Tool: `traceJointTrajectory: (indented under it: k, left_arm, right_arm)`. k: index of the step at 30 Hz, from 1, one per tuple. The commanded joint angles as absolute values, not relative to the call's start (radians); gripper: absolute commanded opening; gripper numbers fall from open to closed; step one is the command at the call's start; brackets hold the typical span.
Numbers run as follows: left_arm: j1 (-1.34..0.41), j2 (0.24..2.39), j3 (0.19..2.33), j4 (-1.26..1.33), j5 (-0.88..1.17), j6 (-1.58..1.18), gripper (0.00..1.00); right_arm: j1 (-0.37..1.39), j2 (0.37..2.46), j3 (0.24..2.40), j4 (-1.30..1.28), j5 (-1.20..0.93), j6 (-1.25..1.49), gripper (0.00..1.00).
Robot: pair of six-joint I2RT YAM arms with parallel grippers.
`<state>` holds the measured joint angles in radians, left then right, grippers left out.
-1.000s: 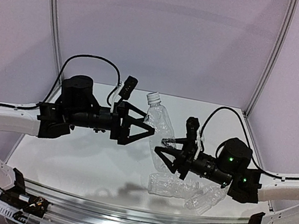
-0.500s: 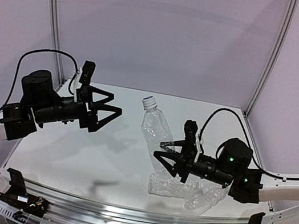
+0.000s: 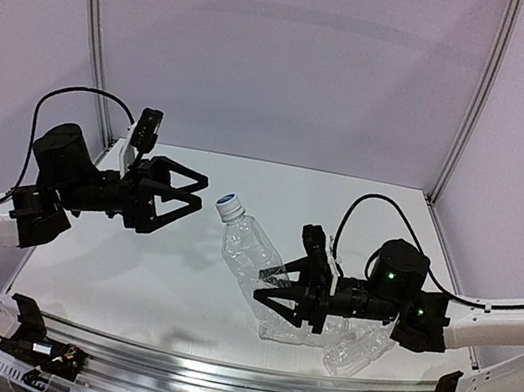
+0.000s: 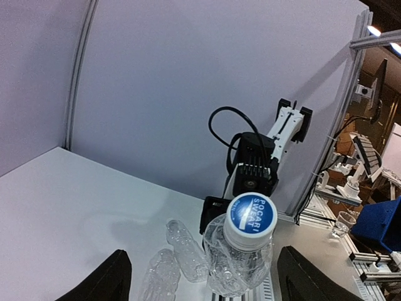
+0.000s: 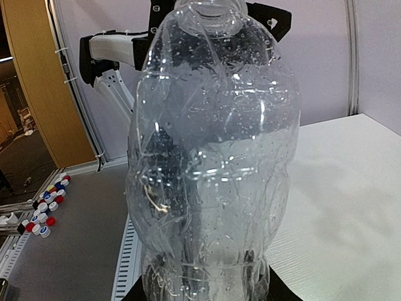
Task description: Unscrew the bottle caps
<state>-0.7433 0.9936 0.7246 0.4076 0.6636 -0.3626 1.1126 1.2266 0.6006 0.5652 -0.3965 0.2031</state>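
Note:
My right gripper is shut on the lower body of a clear crinkled bottle, holding it tilted up and to the left. Its cap, white with a blue top, is on the neck and faces my left gripper. That gripper hangs open a short way left of the cap, touching nothing. In the left wrist view the cap sits between and beyond the two dark fingers. The bottle fills the right wrist view. Two more clear bottles lie below it; their caps are not visible.
The two lying bottles rest on the white table near its front edge, right of centre. Metal frame posts and pale walls enclose the back. Several loose coloured caps lie on the grey surface beyond the white table.
My left arm pulled back to the left, away from the bottle, and its jaws narrowed slightly. My right gripper tipped the bottle down and leftward, so the cap now points at the left gripper.

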Motion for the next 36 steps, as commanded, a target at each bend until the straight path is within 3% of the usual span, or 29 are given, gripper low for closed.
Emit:
traceJointTrajectory:
  k: [1,21,31,36]
  left_arm:
    - [-0.773,1.002,0.716,0.466,0.745,-0.369,0.77]
    - [-0.854,1.039,0.736,0.445,0.663,-0.301,0.5]
    - [-0.855,1.018,0.729,0.441,0.671,-0.298,0.54]
    - [-0.857,1.012,0.731,0.433,0.675,-0.29,0.46]
  right_arm:
    - [1.122,1.261,0.646,0.554,-0.448,0.209,0.3]
    - [1.121,1.324,0.704,0.482,-0.483,0.199,0.3]
    - [1.122,1.319,0.708,0.466,-0.482,0.193,0.3]
    - [1.121,1.312,0.706,0.466,-0.485,0.193,0.3]
